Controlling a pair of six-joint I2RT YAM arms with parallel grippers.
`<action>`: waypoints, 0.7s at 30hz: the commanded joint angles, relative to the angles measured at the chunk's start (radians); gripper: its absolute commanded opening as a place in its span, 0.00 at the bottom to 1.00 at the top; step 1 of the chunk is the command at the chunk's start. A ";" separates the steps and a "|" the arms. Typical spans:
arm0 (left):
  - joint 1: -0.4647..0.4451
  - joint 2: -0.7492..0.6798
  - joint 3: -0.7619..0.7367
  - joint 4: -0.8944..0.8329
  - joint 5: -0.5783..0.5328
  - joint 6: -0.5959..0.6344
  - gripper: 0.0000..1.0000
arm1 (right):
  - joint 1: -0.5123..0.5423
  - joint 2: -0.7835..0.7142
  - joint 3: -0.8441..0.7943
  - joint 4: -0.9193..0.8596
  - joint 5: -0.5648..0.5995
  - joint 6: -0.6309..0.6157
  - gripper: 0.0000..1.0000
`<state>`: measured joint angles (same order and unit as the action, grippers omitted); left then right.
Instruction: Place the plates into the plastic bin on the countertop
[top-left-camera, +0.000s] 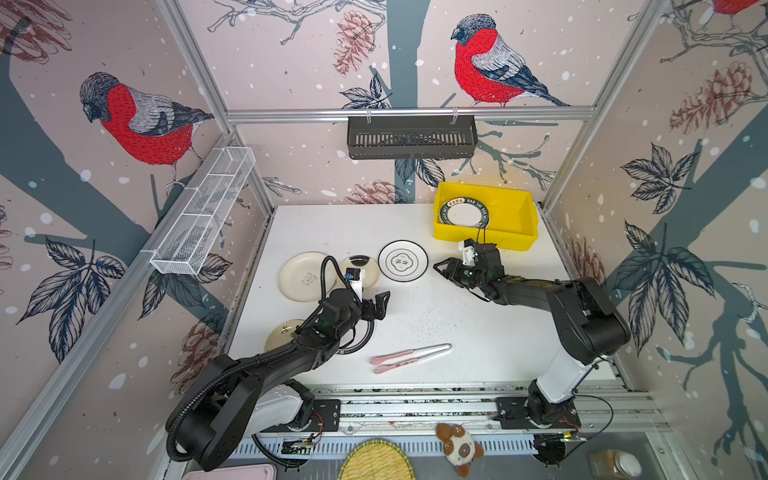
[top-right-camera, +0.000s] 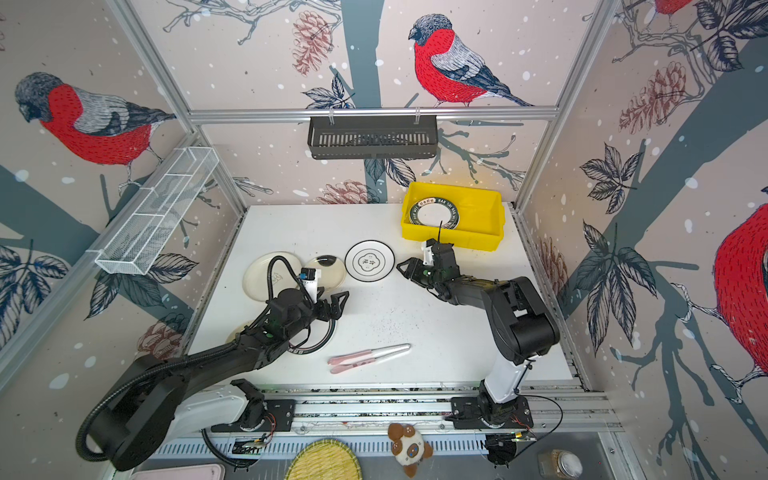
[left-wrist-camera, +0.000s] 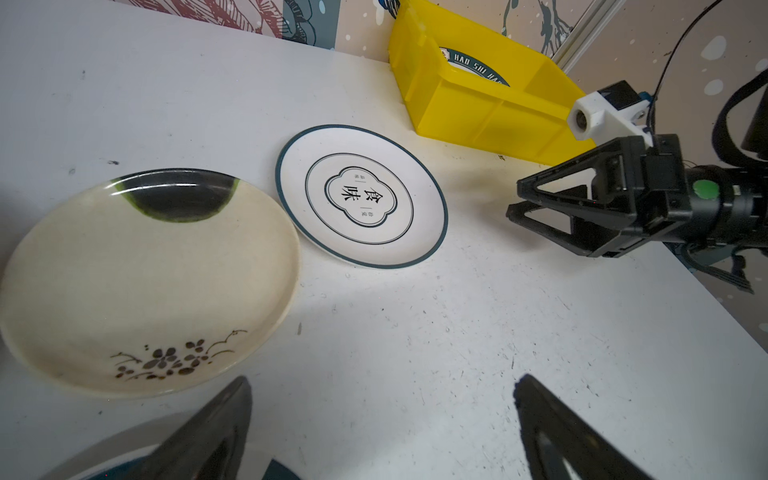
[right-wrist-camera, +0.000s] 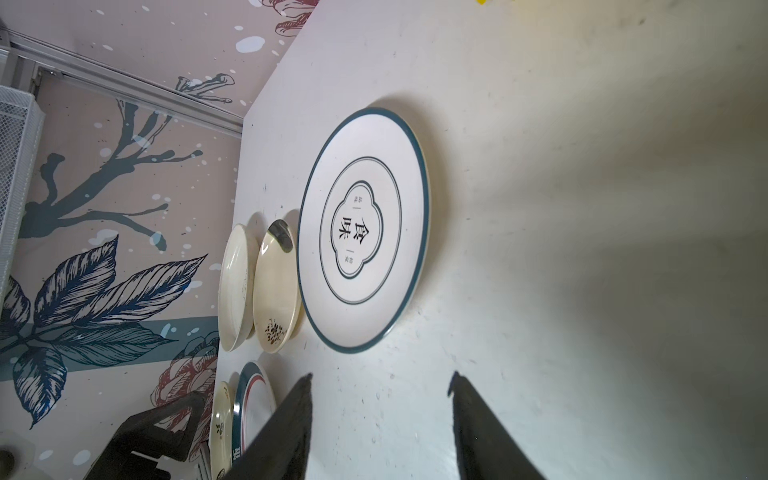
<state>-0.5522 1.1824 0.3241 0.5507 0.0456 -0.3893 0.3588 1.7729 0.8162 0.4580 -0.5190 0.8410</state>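
The yellow plastic bin (top-left-camera: 519, 212) (top-right-camera: 484, 208) stands at the countertop's far right and holds one plate with a dark lettered rim (top-left-camera: 463, 212). A white plate with a teal rim (top-left-camera: 402, 261) (right-wrist-camera: 365, 228) (left-wrist-camera: 361, 195) lies flat just left of my right gripper (top-left-camera: 441, 266) (right-wrist-camera: 380, 382), which is open and empty. Further left lie a cream plate with a dark patch (top-left-camera: 365, 268) (left-wrist-camera: 145, 282) and a cream plate (top-left-camera: 305, 276) with a small drawing. My left gripper (top-left-camera: 380, 305) (left-wrist-camera: 382, 382) is open over bare countertop. Its arm partly hides a teal-rimmed plate (top-left-camera: 360, 343) and a cream plate (top-left-camera: 280, 336).
A pair of pink-handled tongs lies near the front edge. A black slotted basket (top-left-camera: 411, 137) hangs on the back rail and a white wire shelf (top-left-camera: 203, 212) on the left wall. A woven mat (top-left-camera: 376, 461), a plush toy (top-left-camera: 459, 449) and a jar (top-left-camera: 615, 463) sit below the front rail.
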 joint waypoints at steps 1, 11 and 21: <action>0.008 0.003 -0.002 0.068 0.017 -0.004 0.98 | 0.002 0.076 0.043 0.133 -0.056 0.049 0.49; 0.009 -0.070 -0.029 0.057 -0.046 0.022 0.98 | 0.006 0.220 0.150 0.078 -0.028 0.046 0.40; 0.009 -0.080 -0.033 0.051 -0.059 0.021 0.98 | 0.023 0.273 0.234 -0.012 0.004 0.031 0.32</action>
<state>-0.5442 1.1015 0.2909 0.5564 -0.0006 -0.3794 0.3790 2.0335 1.0264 0.4877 -0.5404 0.8886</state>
